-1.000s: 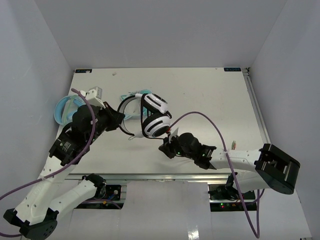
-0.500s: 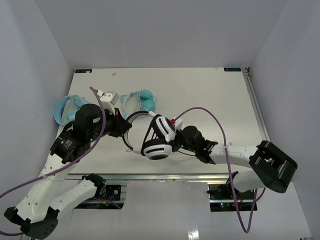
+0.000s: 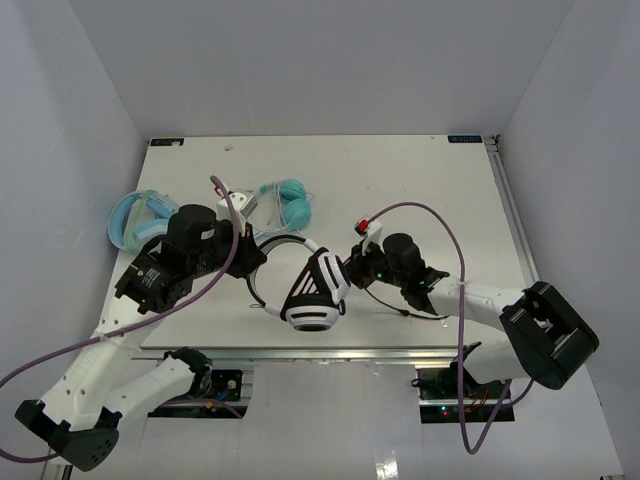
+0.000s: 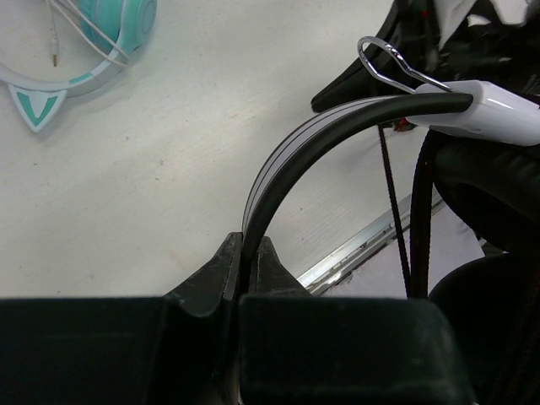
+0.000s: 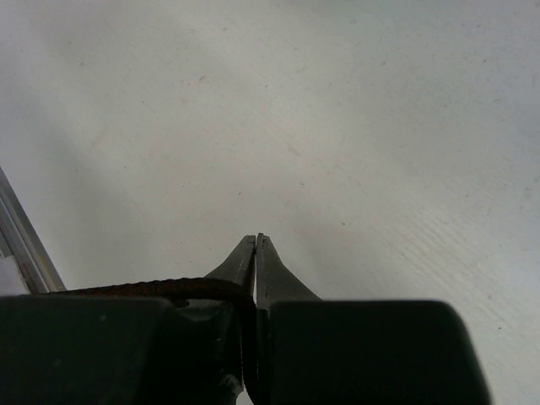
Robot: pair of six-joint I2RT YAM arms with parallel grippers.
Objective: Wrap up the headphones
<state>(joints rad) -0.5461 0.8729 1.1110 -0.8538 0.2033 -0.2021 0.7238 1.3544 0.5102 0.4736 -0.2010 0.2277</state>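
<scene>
I see the headphones (image 3: 313, 312) on my top feed, lying nearer the arm bases than the teal cat-ear headset (image 3: 290, 195) and slightly to its right. Their white earcups (image 3: 318, 290) are stacked together, and the thin black headband (image 3: 285, 238) arches back toward the teal headset.

My left claw (image 3: 248, 254) sits just on the near side of the teal headset. On its wrist feed the left claw (image 4: 249, 253) is clamped tight on the headband (image 4: 287, 156), which rises from between the 2 fingers and curves right to a white slider. The thin black cable (image 4: 388, 186) hangs beside it.

My right claw (image 3: 353, 268) is to the right of the teal headset and closer to the bases, right against the earcups. Its wrist feed shows the 2 fingers pressed together (image 5: 256, 245) over bare tabletop (image 5: 354, 126), with the braided cable (image 5: 152, 288) running in between them from the left.

A set of light-blue headphones (image 3: 135, 215) lies left of the teal headset.
</scene>
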